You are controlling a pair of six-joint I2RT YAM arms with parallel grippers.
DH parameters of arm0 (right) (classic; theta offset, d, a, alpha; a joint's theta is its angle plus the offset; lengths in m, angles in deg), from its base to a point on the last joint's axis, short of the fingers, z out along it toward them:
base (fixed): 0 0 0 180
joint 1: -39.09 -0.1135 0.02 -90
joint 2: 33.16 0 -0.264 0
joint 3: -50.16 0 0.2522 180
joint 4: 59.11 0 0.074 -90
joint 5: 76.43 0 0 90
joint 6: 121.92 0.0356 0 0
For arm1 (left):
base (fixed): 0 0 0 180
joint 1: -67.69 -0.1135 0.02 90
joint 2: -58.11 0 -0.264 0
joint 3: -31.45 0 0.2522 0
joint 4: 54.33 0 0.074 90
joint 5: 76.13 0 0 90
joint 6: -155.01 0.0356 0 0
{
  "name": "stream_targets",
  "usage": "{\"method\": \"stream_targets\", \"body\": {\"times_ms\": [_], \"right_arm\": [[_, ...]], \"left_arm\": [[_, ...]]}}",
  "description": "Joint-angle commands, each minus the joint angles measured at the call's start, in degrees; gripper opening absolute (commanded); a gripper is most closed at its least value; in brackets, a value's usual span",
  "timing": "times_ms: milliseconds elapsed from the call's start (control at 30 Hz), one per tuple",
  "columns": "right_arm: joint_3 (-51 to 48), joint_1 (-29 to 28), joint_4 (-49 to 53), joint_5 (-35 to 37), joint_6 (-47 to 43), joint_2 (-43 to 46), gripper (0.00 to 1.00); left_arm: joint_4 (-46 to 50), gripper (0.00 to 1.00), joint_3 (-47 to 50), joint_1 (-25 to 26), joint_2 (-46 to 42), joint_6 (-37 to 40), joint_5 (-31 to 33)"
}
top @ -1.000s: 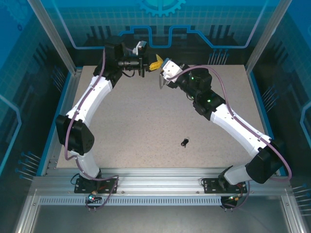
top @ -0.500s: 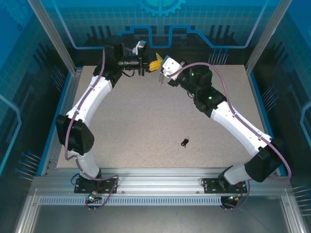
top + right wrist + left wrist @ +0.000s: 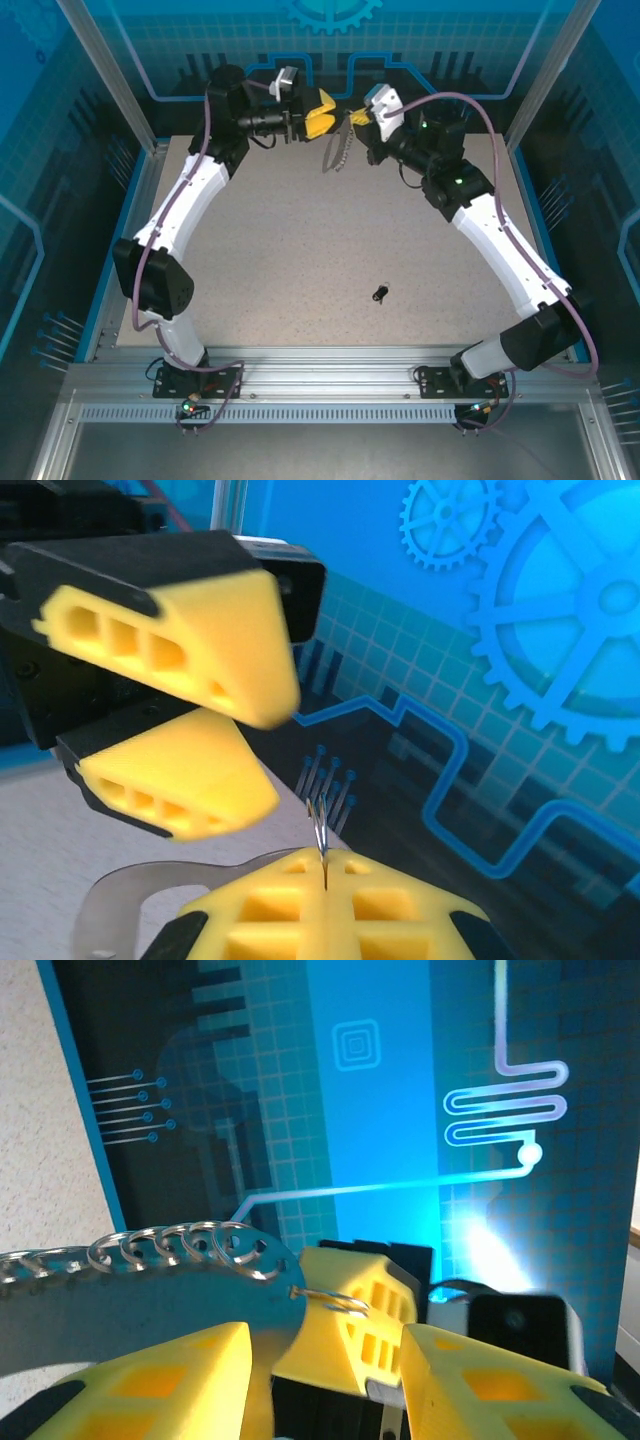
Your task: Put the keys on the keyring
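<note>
Keyring [image 3: 336, 148] is held clamped in right pincer [image 3: 358, 116], upper centre; left pincer [image 3: 320, 112] is spread open beside it. Keys [image 3: 380, 292] are seen lying on surface [image 3: 270, 240], lower centre. Loop should be gripped squarely by left pincer.

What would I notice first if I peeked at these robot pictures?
The left arm's yellow fingers and the right arm's yellow fingers almost meet at the table's far edge. The right ones pinch a thin wire ring of the flat grey oval keyring, which dangles between them with small silvery rings along one side. The tiny black keys lie alone on the speckled table, nearer the front.
</note>
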Motion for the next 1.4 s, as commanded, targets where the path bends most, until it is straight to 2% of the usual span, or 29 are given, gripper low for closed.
{"method": "stream_targets", "body": {"times_ms": [0, 300, 467, 667, 867, 1367], "right_arm": [[3.1, 3.2, -0.9, -9.1, 13.9, 1.2, 0.00], [3.7, 11.0, -10.5, -23.4, 41.8, -1.6, 0.00], [3.3, 12.5, -17.4, -29.0, 52.6, -3.3, 0.00], [2.7, 13.6, -25.0, -34.3, 62.1, -5.1, 0.00], [2.2, 13.7, -28.7, -37.4, 66.3, -5.9, 0.00], [1.6, 12.6, -28.7, -37.5, 66.4, -6.3, 0.00]], "left_arm": [[-3.1, 0.45, -2.9, -0.6, -0.4, 1.4, 1.1], [-4.8, 0.46, -7.4, -0.5, 0.1, 8.5, 1.2], [-7.1, 0.42, -9.1, 0.1, 1.1, 9.9, 0.2], [-5.6, 0.38, -13.6, 1.6, 3.4, 13.4, -1.9], [-4.2, 0.37, -17.6, 2.8, 6.1, 14.3, -3.6], [-3.0, 0.37, -22.8, 5.1, 10.4, 14.2, -4.1]]}}
